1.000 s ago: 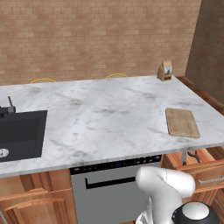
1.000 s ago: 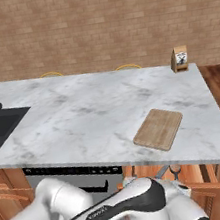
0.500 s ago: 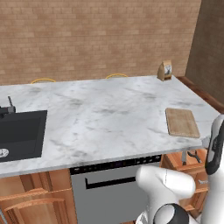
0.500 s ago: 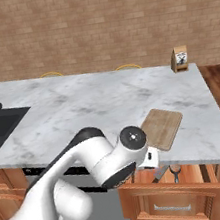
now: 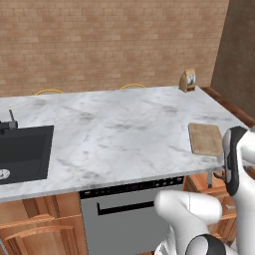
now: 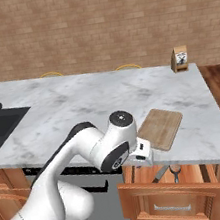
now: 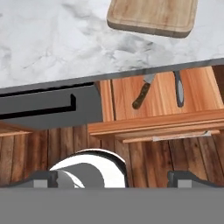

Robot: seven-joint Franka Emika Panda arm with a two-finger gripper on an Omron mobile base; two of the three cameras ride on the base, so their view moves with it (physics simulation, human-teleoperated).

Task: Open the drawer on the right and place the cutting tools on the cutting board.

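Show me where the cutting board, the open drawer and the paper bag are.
cutting board (image 6: pixel 160 128), right base view, middle of its top.
drawer (image 7: pixel 159 117), hand view, front wall's upper edge.
paper bag (image 5: pixel 188 80), left base view, its front.

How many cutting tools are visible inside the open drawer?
2 in the drawer: a brown-handled tool on the left, a dark grey tool on the right. The counter edge may hide others.

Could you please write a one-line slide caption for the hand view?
Looking down past the cutting board on the marble counter into the open drawer, where two cutting tools lie.
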